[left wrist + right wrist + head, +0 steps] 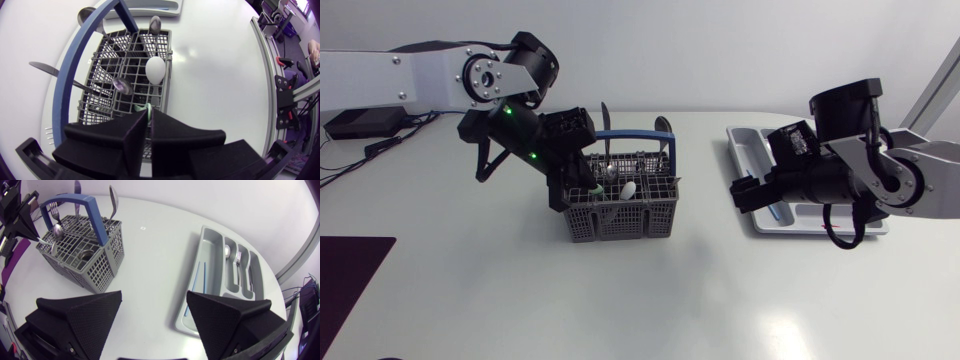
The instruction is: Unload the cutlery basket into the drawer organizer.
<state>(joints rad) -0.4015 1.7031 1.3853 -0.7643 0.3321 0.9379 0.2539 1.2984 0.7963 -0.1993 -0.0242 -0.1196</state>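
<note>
Left gripper (148, 111): matte black wedge fingers drawn narrow, pinching a pale green handle (144, 107) from two sides at the basket's near wall.
Pale green handle: a slim, smooth stem standing up out of a near cell; its lower end is hidden inside.
Cutlery basket (620, 212): grey plastic lattice box at the centre of the head view, divided into square cells, with a flat blue arched handle (625, 133) spanning it.
Basket contents: a matte white egg-shaped spoon bowl (155, 70) just ahead of the left fingertips, a shiny metal spoon (122, 85) beside it, another metal spoon (156, 24) upright at the far wall, and a flat steel knife (42, 67) leaning outward past the blue handle.
Right gripper (154, 295): broad, grainy black wedges spread wide with nothing between them; in the head view it hangs at centre right over the organizer's near end.
Drawer organizer (212, 262): smooth grey moulded tray with long rounded compartments, at the right of the head view, well apart from the basket.
Organizer contents: thin blue sticks (196, 287) in one long slot, a metal spoon and a fork (239, 260) in the slots beside it.
Table (620, 310): white, smooth, faintly glossy, with a rounded far edge.
</note>
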